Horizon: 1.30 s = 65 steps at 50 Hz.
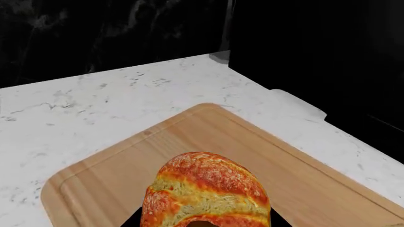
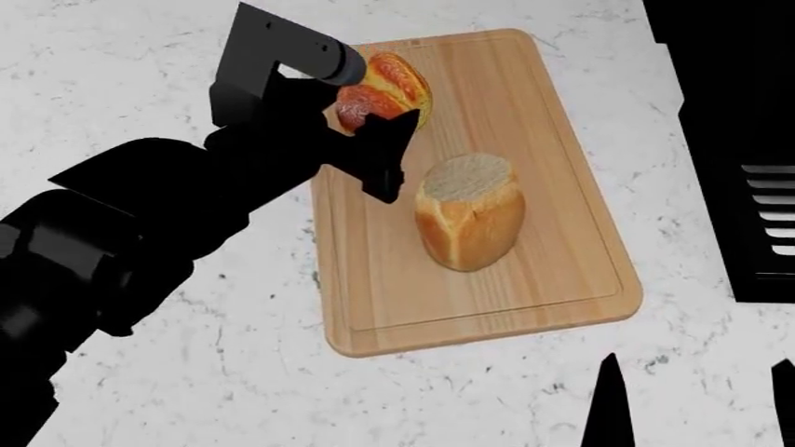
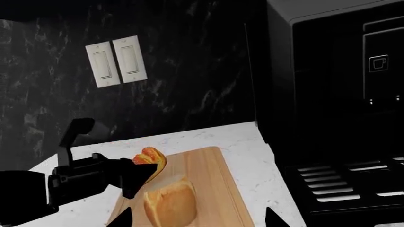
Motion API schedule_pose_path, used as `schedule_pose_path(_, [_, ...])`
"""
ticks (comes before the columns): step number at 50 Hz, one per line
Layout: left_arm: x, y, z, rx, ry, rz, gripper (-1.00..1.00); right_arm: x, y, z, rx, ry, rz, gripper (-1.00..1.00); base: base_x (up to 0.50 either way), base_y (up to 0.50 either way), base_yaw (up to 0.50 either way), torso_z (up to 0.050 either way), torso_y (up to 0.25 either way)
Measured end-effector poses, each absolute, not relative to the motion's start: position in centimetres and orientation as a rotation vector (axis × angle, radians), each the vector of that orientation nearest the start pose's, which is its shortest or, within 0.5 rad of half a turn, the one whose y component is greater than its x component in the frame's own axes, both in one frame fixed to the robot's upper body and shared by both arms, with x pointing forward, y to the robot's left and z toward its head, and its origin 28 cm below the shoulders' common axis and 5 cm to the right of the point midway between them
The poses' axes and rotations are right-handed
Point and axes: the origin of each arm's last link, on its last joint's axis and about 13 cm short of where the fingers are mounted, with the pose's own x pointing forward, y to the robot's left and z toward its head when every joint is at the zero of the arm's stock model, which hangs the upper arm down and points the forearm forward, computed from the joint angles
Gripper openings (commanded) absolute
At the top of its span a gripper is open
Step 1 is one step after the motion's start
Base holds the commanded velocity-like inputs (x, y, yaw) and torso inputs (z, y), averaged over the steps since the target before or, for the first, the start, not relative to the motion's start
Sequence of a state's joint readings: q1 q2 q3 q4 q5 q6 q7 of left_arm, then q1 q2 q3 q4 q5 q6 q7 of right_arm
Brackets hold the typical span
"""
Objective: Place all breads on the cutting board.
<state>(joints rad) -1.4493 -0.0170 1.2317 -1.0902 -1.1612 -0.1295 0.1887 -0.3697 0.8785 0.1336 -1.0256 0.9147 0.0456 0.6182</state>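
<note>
While left tool (image 2: 372, 126) grips roll (image 2: 387, 90) over cutting board's (image 2: 565, 233) far-left corner, early release could send it rolling onto table (image 2: 149, 56); right tool (image 2: 690, 405) looks open.

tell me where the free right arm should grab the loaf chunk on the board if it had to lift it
Probably across the tan crusted flanks of the loaf chunk, from above. It stands upright mid cutting board, pale cut end facing up, so the long sides are open, and the fingers would avoid the soft cut face.
</note>
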Motion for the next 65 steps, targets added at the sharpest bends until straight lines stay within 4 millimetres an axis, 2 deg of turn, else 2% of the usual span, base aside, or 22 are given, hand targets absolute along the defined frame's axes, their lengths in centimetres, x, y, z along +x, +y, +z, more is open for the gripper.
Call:
schedule_pose_path(29, [42.5,13.9,21.5,0.089,0.105,-0.601,-1.00,11.0,-14.8,18.9,0.180,-0.291,0.095,1.00,0.00,0.00,0.00,0.000,0.000])
schedule_pose_path(30, [42.5,13.9,21.5,0.092,0.103,-0.601,1.00,11.0,-14.8,18.9,0.180,-0.291,0.095,1.00,0.00,0.00,0.00,0.000,0.000])
schedule_pose_path(35, [42.4,13.6,22.0,0.094,0.081,-0.614,1.00,11.1,-14.8,18.8,0.185,-0.290,0.097,1.00,0.00,0.00,0.00,0.000,0.000])
schedule_pose_path(43, [40.8,13.0,24.7,0.104,-0.013,-0.672,1.00,11.2,-14.8,18.7,0.193,-0.291,0.103,1.00,0.00,0.00,0.00,0.000,0.000])
schedule_pose_path(56, [36.2,13.7,29.1,0.104,-0.160,-0.711,1.00,11.3,-14.8,18.6,0.202,-0.289,0.105,1.00,0.00,0.00,0.00,0.000,0.000])
schedule_pose_path(60, [34.4,14.4,29.5,0.095,-0.200,-0.696,1.00,11.4,-14.8,18.6,0.201,-0.290,0.104,1.00,0.00,0.00,0.00,0.000,0.000])
schedule_pose_path(65, [32.1,15.5,29.2,0.095,-0.245,-0.669,1.00,11.5,-14.8,18.7,0.198,-0.291,0.107,1.00,0.00,0.00,0.00,0.000,0.000])
